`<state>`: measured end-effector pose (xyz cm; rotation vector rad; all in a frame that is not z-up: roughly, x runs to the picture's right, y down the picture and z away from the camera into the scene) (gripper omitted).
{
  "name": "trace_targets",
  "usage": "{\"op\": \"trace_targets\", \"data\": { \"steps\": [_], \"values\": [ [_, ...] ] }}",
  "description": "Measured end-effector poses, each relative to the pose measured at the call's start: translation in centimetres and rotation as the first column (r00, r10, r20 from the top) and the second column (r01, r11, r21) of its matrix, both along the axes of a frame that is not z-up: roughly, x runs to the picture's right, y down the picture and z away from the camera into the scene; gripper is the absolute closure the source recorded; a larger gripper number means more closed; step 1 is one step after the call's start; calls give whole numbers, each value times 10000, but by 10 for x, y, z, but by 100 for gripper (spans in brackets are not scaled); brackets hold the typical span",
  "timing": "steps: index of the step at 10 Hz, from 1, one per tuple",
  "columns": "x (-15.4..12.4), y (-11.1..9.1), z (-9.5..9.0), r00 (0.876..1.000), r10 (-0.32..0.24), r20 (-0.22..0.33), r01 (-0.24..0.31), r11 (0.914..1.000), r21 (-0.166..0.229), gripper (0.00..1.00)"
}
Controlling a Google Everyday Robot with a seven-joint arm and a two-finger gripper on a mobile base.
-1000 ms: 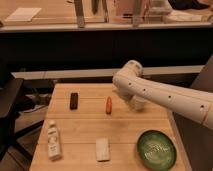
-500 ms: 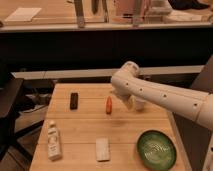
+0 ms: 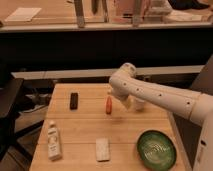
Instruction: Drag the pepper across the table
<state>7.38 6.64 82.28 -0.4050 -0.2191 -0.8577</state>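
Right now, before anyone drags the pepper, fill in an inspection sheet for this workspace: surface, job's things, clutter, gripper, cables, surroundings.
Surface: light wooden table, planks running lengthwise.
Job's things: red-orange pepper lying on the table's far half near the middle, not held.
Clutter: black bar left of the pepper; white bottle lying front left; white block front middle; green bowl front right.
Gripper: gripper open, well above the table just right of the pepper, holding nothing.
Cables: nothing seen.
Surroundings: white arm reaching in from the right; dark counter behind the table.
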Motion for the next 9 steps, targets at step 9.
{"op": "trace_targets", "data": {
  "steps": [9],
  "values": [
    [-18,10,44,9907,-1054,855,1076,9940,-214,20]
  ]
}}
